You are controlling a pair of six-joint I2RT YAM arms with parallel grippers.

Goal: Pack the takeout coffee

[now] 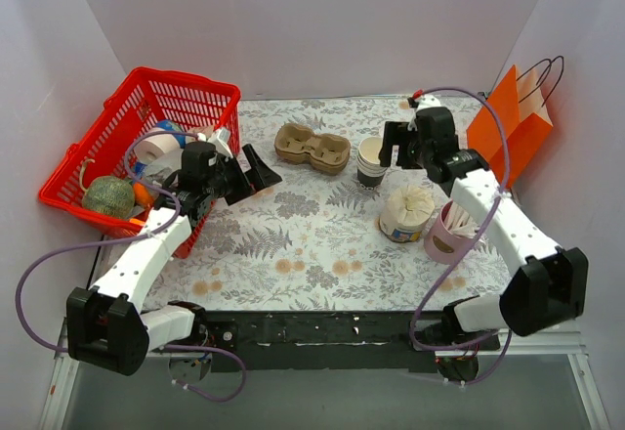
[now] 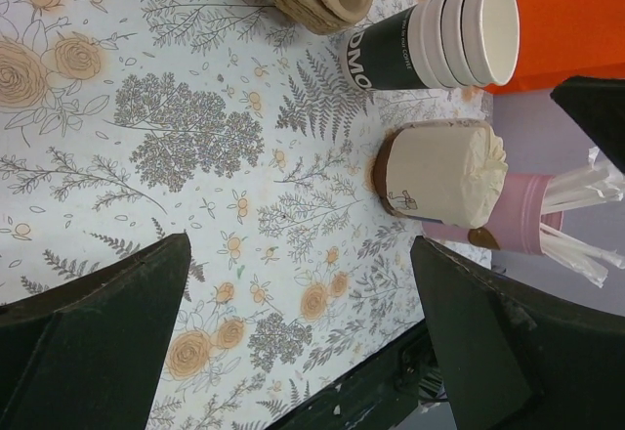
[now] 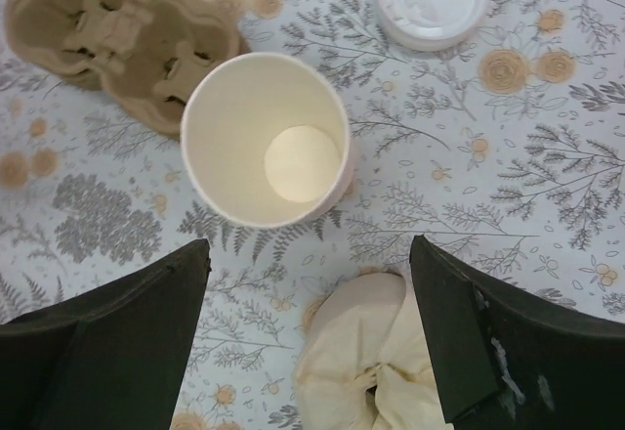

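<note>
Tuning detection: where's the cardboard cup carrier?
Top view, back centre: cup carrier lies just left of the stacked paper cups, right of the red basket.

Floral-print table (image 1: 293, 254) — red basket (image 1: 186, 79) left, cardboard carrier (image 1: 312, 148), cup stack (image 1: 370, 161), wrapped tub (image 1: 406, 213), pink straw holder (image 1: 444, 241), orange bag (image 1: 508, 122) right.

Counter (image 1: 293, 244): basket (image 1: 210, 88) at the left edge. Cup carrier (image 1: 312, 147) centre rear. Cup stack (image 1: 371, 161) just right of the carrier, with the right end effector (image 3: 308, 242) above it. Loose lid (image 3: 433, 0) right-rear of the stack. Wrapped tub (image 1: 405, 213) before the stack. Straw holder (image 1: 446, 239) just beside the tub, on its right. Paper bag (image 1: 513, 122) far right rear.
</note>
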